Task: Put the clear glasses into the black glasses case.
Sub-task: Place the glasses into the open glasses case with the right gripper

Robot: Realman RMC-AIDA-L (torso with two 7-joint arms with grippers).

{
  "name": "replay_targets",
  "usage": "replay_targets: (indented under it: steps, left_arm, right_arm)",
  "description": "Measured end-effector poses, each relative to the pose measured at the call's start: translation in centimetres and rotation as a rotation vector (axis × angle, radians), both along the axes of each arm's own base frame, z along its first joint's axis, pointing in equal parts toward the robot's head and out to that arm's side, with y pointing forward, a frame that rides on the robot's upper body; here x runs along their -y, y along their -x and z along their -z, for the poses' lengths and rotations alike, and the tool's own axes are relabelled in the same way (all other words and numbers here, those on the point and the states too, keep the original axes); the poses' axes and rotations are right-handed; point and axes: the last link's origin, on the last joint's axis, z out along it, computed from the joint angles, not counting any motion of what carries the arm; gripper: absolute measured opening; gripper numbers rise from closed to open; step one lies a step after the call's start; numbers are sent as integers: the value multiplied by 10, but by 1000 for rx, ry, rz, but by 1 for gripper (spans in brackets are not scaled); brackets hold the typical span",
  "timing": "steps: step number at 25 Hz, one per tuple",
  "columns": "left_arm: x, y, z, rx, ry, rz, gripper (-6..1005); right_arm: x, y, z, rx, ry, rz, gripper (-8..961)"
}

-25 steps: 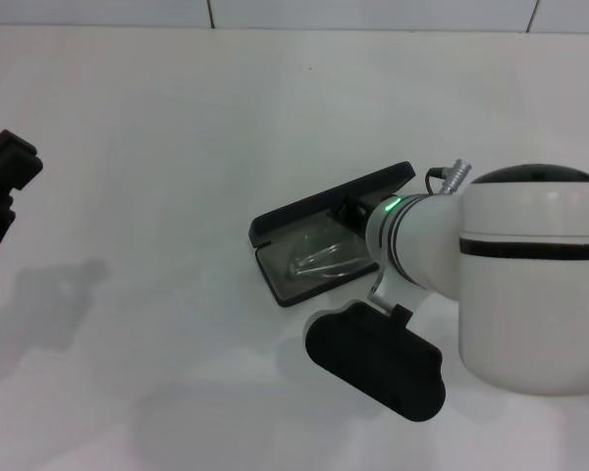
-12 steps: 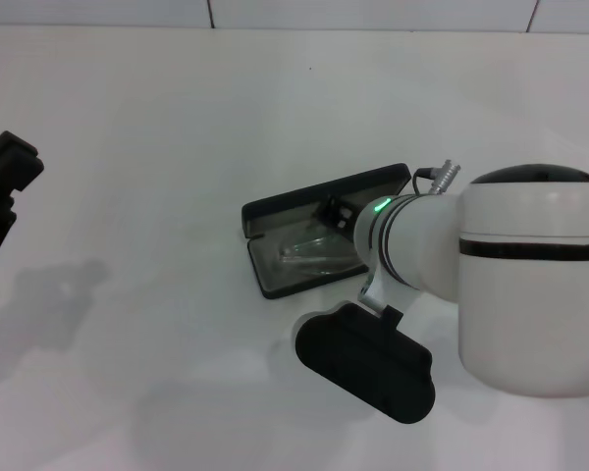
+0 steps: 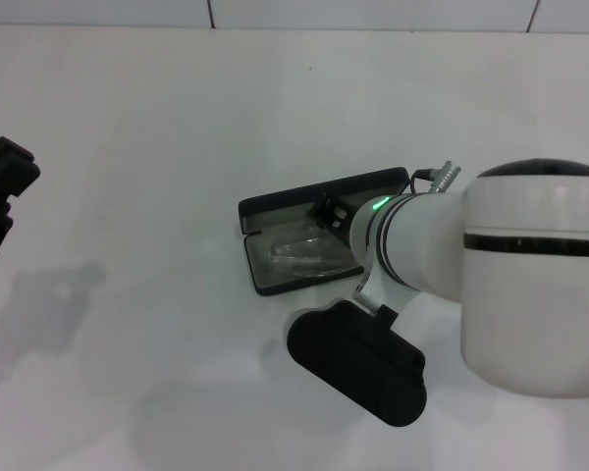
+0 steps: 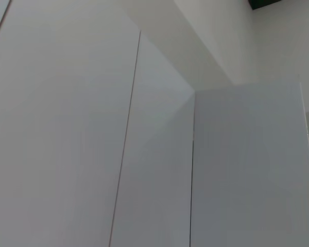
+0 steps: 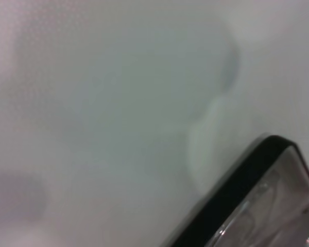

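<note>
L gripper (image 3: 2,196) parked at far left edge, off the desk (image 3: 157,147); finger state: can't tell. Mid-desk: black glasses case (image 3: 275,208) open, clear glasses (image 3: 299,255) lying inside. R gripper (image 3: 332,211) at case's right end, fingers hidden by arm; can't tell.

Right arm bent low at centre, right pincer (image 3: 332,212) (fingers hidden), left pincer (image 3: 2,186) parked far left
</note>
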Motion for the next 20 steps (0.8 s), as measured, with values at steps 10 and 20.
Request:
replay_targets:
  steps: [10, 20]
  left_arm:
    - [-2, -2, 1, 1, 5, 9, 92]
    - [-1, -3, 3, 0, 16, 15, 92]
  right_arm:
    - [2, 0, -12, -83, -14, 170, 343]
    - [-1, -5, -19, -112, -49, 198, 341]
